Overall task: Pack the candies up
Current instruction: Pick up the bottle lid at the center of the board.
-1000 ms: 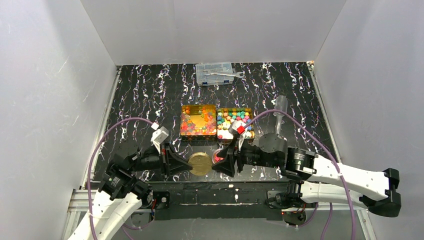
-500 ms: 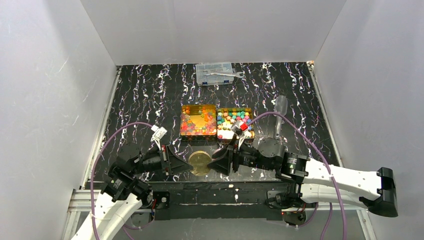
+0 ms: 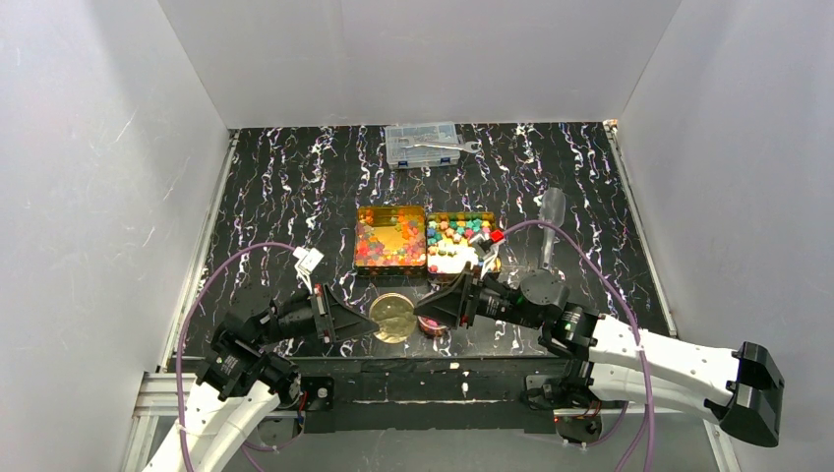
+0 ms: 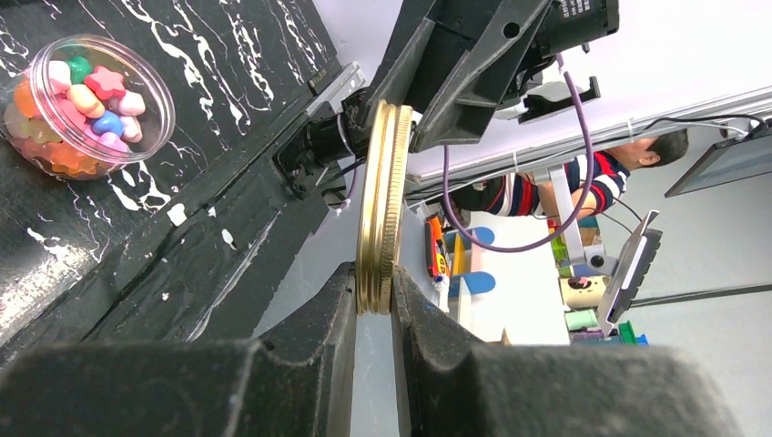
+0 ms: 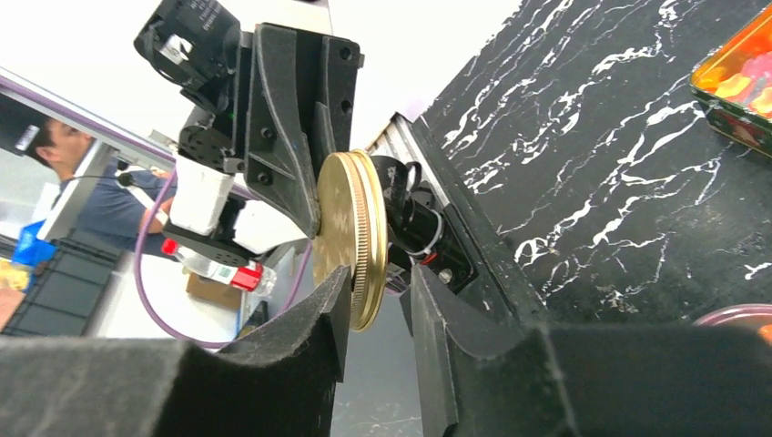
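Note:
My left gripper (image 3: 374, 323) (image 4: 373, 284) is shut on the edge of a round gold lid (image 3: 395, 317) (image 4: 382, 196) and holds it level near the table's front edge. My right gripper (image 3: 423, 311) (image 5: 378, 284) is open, its jaws straddling the lid's opposite edge (image 5: 350, 232), with a gap on one side. A small clear jar (image 3: 431, 325) (image 4: 86, 105) full of pastel candies stands open on the table just right of the lid. Behind it, a tin of red, orange and yellow candies (image 3: 390, 237) and a tin of pastel candies (image 3: 460, 239) sit side by side.
A clear compartment box with a wrench (image 3: 424, 144) stands at the back centre. A clear plastic tube (image 3: 551, 210) lies right of the tins. White walls enclose the black marbled table (image 3: 285, 206) on three sides.
My right gripper has partly closed at the gold lid's edge. My left gripper has kept hold of the lid.

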